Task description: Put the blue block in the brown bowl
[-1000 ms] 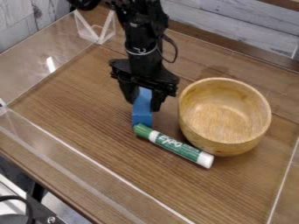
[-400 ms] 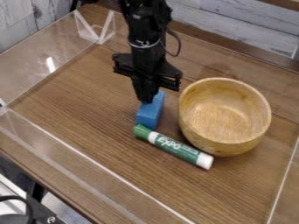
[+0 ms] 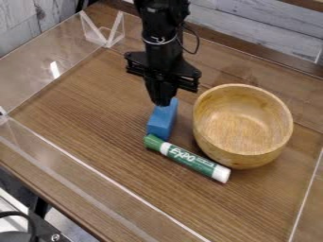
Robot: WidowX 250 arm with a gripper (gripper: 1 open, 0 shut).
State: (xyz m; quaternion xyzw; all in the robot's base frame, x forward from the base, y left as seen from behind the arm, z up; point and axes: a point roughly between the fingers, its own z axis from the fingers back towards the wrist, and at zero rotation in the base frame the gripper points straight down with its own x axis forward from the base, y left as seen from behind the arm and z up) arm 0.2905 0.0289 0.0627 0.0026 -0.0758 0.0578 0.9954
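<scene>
Table (image 3: 89, 113): blue block (image 3: 161, 121) unmoved.

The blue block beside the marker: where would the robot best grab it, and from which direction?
Probably from straight above, across the blue block's two long sides near its middle. It lies flat on the table, so its top and sides are exposed. The marker sits close against its near end and the brown bowl stands just to the right, so the jaws of the gripper overhead fit best across the narrow width.

Grained wooden brown bowl (image 3: 241, 124); matt blue block (image 3: 161, 121); glossy clear walls (image 3: 51, 61).
</scene>
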